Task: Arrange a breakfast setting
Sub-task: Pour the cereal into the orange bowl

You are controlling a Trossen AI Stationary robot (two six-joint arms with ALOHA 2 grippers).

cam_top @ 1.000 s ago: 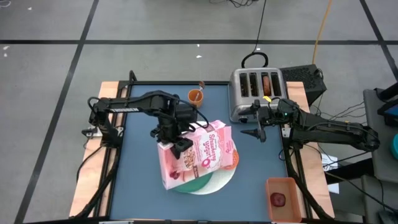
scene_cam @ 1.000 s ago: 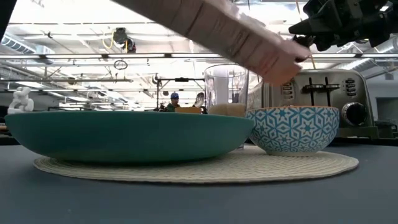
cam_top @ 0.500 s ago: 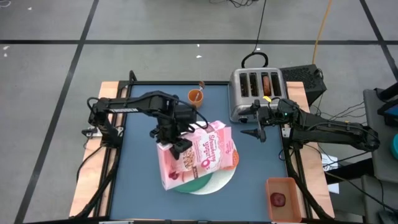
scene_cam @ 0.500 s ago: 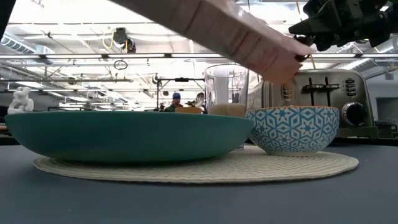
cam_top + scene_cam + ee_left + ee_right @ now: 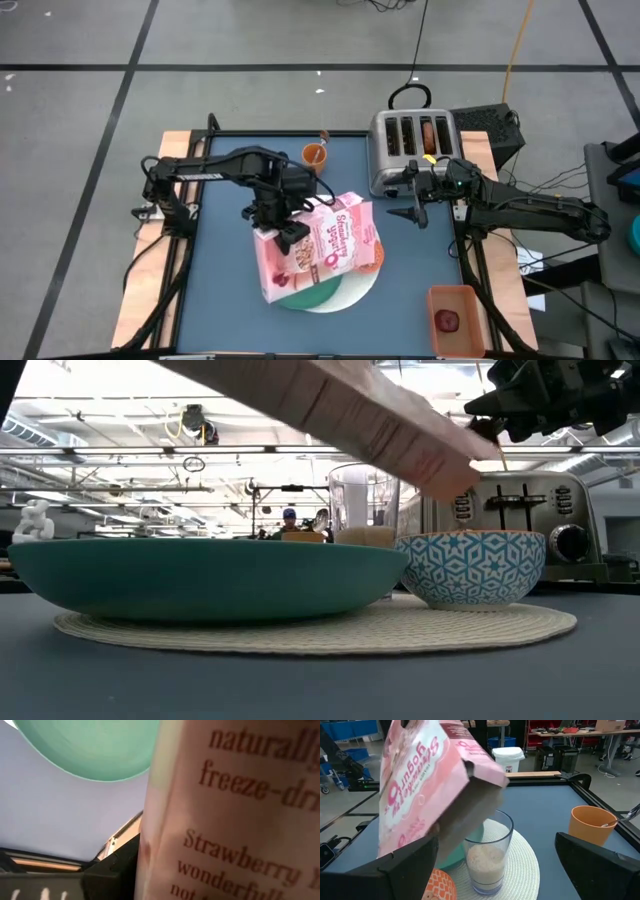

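Left claw (image 5: 285, 232) tilting cereal box (image 5: 318, 250), glass (image 5: 487, 857) visible at right wrist and low views only

A round woven white mat (image 5: 500, 628) lies mid-surface, carrying a shallow green plate (image 5: 200, 575), a clear glass (image 5: 487, 855) part-filled with pale grains, upright, and a patterned bowl (image 5: 470, 568) just beside it. A dark red fruit (image 5: 447, 320) sits well apart in a tray.

Matt cardboard cereal box (image 5: 427, 785), clear glass (image 5: 487, 852), woven mat (image 5: 330, 628); the toaster (image 5: 412, 148) looks like brushed metal.
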